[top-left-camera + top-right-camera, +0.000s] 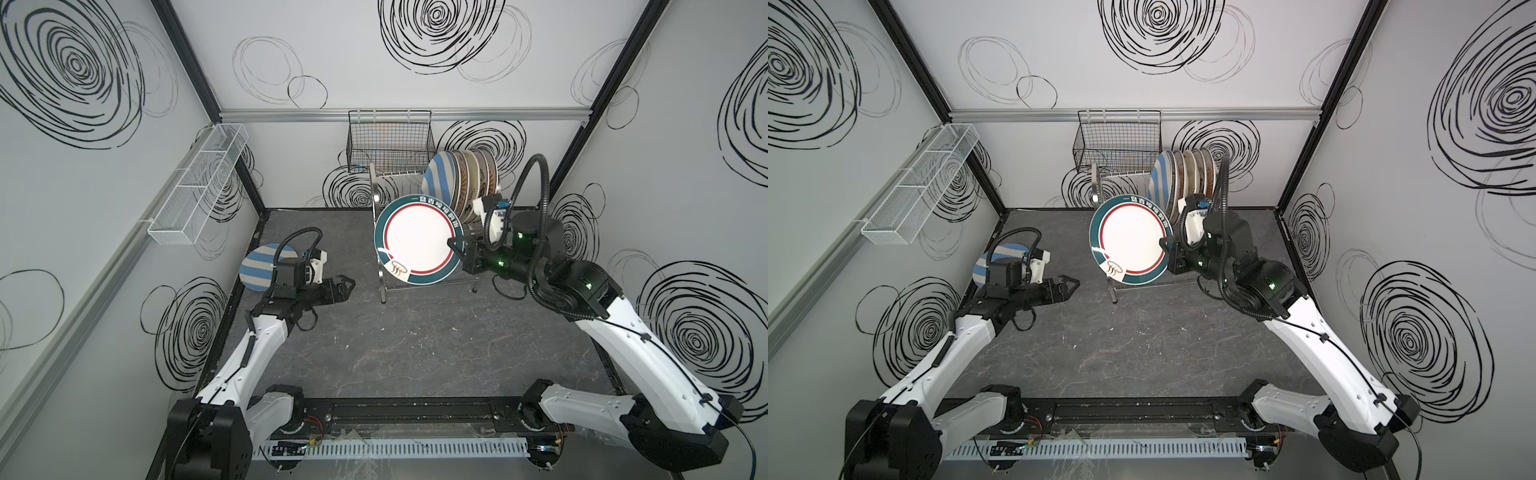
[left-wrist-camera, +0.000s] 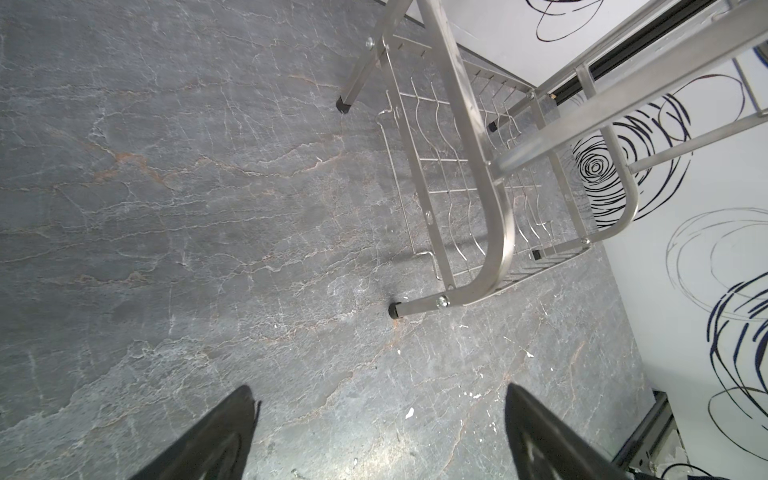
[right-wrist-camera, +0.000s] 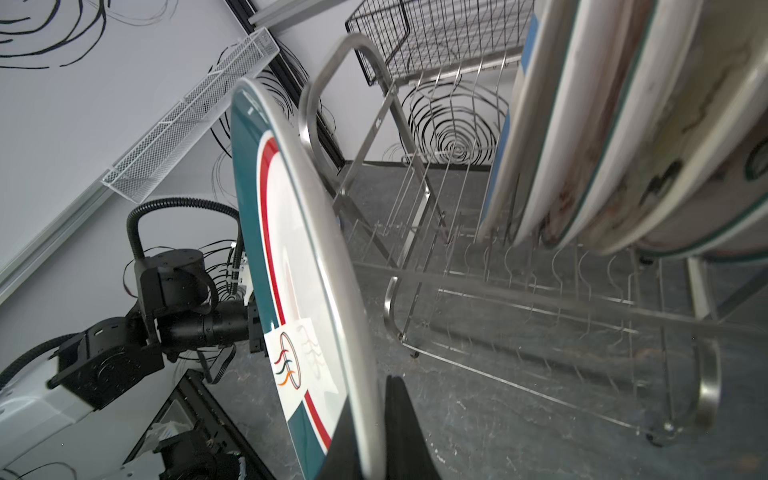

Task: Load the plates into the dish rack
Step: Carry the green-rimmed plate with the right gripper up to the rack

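Plates [image 1: 469, 183] stand in the dish rack [image 1: 381, 286]; lone plate [image 1: 255, 270] lies left.

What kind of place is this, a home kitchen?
Likely a robot test cell, not a kitchen: left arm and right arm on one base rail, swirl-printed walls, aluminium frame, a lone dish rack.

Left fingers [image 2: 208, 440] apart, right fingers [image 3: 401, 428] tight.

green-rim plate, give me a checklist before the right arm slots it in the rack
1. Grip: right pincer shut on green-rim plate at its rim: ok.
2. Free slots in rack beside racked plates: ok.
3. Held plate clear of the rack's arch: cannot tell.
4. Held plate lined up with a slot: cannot tell.
5. Other arm: left pincer open, away from rack: ok.
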Controlling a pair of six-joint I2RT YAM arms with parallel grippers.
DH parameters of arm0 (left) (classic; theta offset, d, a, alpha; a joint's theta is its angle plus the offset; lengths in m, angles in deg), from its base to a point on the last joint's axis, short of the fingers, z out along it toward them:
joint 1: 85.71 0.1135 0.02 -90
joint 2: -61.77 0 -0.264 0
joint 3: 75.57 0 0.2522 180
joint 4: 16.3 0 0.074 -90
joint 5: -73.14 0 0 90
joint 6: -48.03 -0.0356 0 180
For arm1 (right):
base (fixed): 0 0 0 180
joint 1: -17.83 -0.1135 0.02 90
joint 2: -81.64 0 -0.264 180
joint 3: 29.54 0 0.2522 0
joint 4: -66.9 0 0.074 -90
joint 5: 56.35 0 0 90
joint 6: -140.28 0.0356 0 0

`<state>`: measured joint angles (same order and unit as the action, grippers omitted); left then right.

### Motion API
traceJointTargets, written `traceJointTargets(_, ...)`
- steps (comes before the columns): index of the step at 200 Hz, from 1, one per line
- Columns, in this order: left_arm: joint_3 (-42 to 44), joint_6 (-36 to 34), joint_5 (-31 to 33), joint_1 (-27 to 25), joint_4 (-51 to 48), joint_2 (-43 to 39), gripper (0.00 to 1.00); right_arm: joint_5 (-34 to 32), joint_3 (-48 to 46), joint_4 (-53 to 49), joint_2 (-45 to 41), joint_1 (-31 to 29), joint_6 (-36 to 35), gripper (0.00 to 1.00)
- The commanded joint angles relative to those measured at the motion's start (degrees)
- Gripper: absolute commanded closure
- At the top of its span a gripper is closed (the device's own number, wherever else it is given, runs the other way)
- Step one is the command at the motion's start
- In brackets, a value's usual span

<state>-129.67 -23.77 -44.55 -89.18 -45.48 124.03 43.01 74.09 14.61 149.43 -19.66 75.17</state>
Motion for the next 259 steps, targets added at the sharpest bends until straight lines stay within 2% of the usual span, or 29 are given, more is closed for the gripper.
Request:
traceJointTargets(1,-0.9,-1.7,-0.4,0.4,0.0,0.4,0.04,-6.0,10.4,-2.7,4.7,1.5,-5.0,1.00)
traceJointTargets(34,-0.7,-1.4,-0.4,0.4,0.3,0.7,0.04,-8.6,27.7,-6.8,14.4,4.0,-7.8,1.00)
traceJointTargets(57,-0.9,-1.6,-0.3,0.4,0.1,1.1,0.04,-15.5,33.8,-5.4,18.4,4.1,-8.8,1.00)
traceJointTargets(84,-1.2,-1.6,-0.4,0.4,0.0,1.9,0.04,-22.8,34.0,-1.9,20.6,3.5,-9.0,1.00)
traceJointTargets(136,-2.8,-3.3,1.4,0.5,-3.2,2.7,0.04,-48.8,31.8,5.7,23.8,-6.8,-13.3,1.00)
traceJointTargets(170,-2.3,-3.8,1.8,0.5,-4.1,1.8,0.04,-59.0,35.0,4.8,28.6,-9.3,-15.0,1.00)
traceJointTargets(207,-1.2,-3.7,4.0,-1.0,-4.2,1.5,0.04,-62.5,38.1,2.4,33.1,-9.5,-15.0,1.00)
traceJointTargets(259,-1.0,-3.0,4.4,-2.4,-3.9,0.7,0.04,-61.9,38.0,3.3,35.1,-9.4,-14.5,1.00)
